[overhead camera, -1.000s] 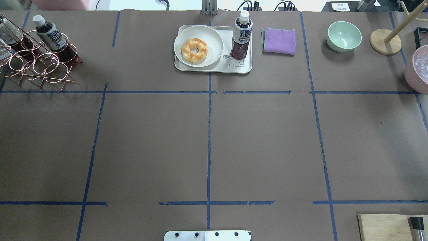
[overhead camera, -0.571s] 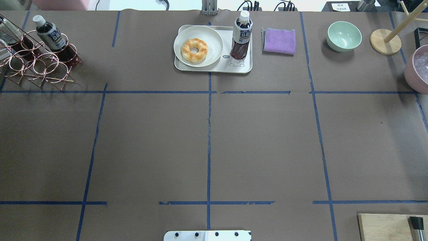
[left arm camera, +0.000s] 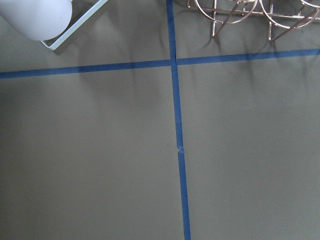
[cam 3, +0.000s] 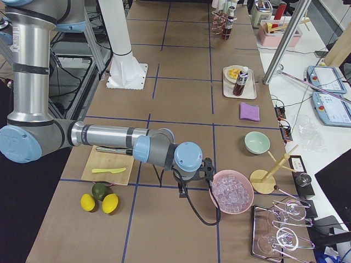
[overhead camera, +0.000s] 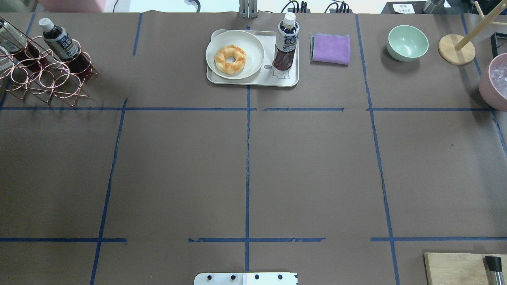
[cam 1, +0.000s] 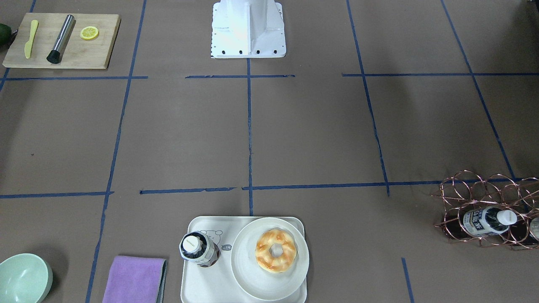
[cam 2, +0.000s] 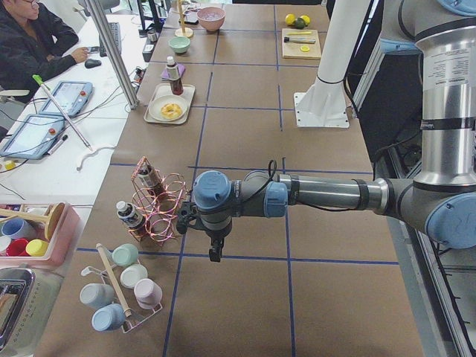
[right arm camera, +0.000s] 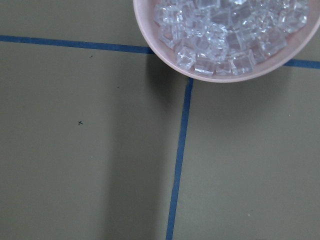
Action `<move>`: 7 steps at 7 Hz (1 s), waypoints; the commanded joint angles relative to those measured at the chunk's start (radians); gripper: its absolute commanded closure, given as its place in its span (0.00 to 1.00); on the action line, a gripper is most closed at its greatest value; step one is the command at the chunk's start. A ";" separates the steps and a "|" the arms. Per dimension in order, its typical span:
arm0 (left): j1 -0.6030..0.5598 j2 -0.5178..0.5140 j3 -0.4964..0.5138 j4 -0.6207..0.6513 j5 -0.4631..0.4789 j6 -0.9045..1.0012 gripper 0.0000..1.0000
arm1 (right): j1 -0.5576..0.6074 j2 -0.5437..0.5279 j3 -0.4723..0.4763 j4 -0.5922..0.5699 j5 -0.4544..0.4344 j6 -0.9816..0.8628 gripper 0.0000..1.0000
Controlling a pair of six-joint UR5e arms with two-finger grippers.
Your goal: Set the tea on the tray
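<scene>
Setting was a robotics lab. The tabletop (overhead camera: 317,166) was covered in brown paper, marked into a grid with blue tape (overhead camera: 247,158), and a white robot pedestal (cam 1: 248,29) stood on it, with a jointed industrial arm (cam 2: 320,195) reaching over. An operator (cam 2: 33,41) sat at a side bench with teach pendants (cam 2: 65,97).

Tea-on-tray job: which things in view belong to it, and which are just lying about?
Job:
- tea, standing upright on the tray
- tray

Lying about:
- plate with doughnut, also on the tray
- purple cloth
- green bowl
- copper rack holding a twin bottle
- pink bowl of ice
- wooden board
</scene>
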 commanded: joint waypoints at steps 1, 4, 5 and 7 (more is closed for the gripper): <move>0.000 -0.006 0.011 -0.003 0.000 0.004 0.00 | 0.015 -0.008 -0.001 0.023 -0.005 0.007 0.00; 0.000 -0.006 0.019 -0.004 0.000 0.005 0.00 | 0.036 -0.005 -0.001 0.024 -0.007 0.010 0.00; 0.000 -0.006 0.019 -0.004 0.000 0.005 0.00 | 0.038 -0.003 -0.001 0.024 -0.007 0.010 0.00; 0.000 -0.007 0.020 -0.003 0.000 0.005 0.00 | 0.041 0.001 -0.001 0.024 -0.005 0.010 0.00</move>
